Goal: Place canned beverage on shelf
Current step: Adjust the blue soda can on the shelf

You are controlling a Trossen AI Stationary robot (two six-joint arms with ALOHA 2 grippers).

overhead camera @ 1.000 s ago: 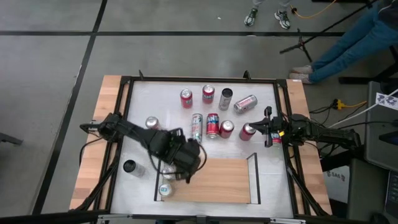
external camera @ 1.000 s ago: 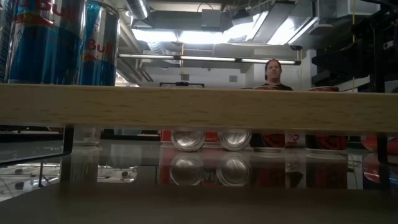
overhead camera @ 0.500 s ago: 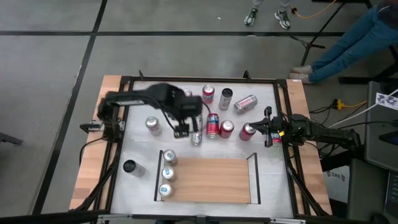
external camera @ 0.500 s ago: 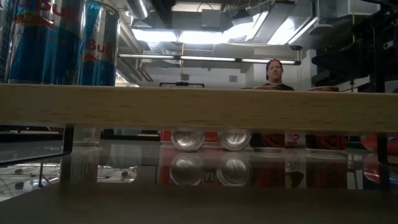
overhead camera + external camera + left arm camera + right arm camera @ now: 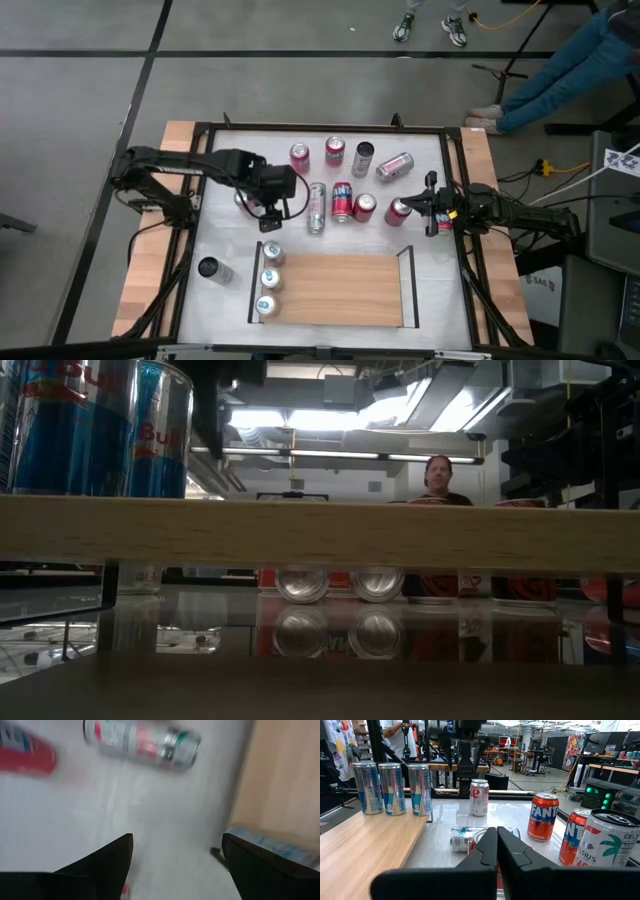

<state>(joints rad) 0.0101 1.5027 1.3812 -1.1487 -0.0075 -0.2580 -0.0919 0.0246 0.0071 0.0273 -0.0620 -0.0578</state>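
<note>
table: white top with a black frame (image 5: 225,150), filling the middle of the high view.
shelf: light-wood panel (image 5: 335,290) in the lower middle of the high view, black rails on its two short sides; in the low view its front edge (image 5: 320,535) runs as a band across the whole frame.
cans on shelf: three slim blue-and-silver cans (image 5: 267,279) stand upright in a column along the shelf's left edge; in the right wrist view they stand side by side at upper left (image 5: 392,787).
left gripper: (image 5: 268,215) sits left of centre in the high view, above the shelf's upper-left corner; its fingers are spread wide and hold nothing, with bare tabletop between them in the left wrist view.
right gripper: (image 5: 432,217) waits at the right edge of the table; its fingers are pressed together and empty.
lying can: silver can with a green and red label (image 5: 316,208), on its side just right of the left gripper at the centre of the high view; it lies near the top of the left wrist view (image 5: 142,742).
loose cans: red and silver ones (image 5: 345,180) are scattered across the upper middle of the table, most upright.
handling: judging by its look, a thin-walled aluminium can is light, smooth and slippery, stiff if full yet easily dented; lying down, it can roll away.
where to hold: across the middle of the barrel, fingers square to its long axis, with a firm but not crushing squeeze.
</note>
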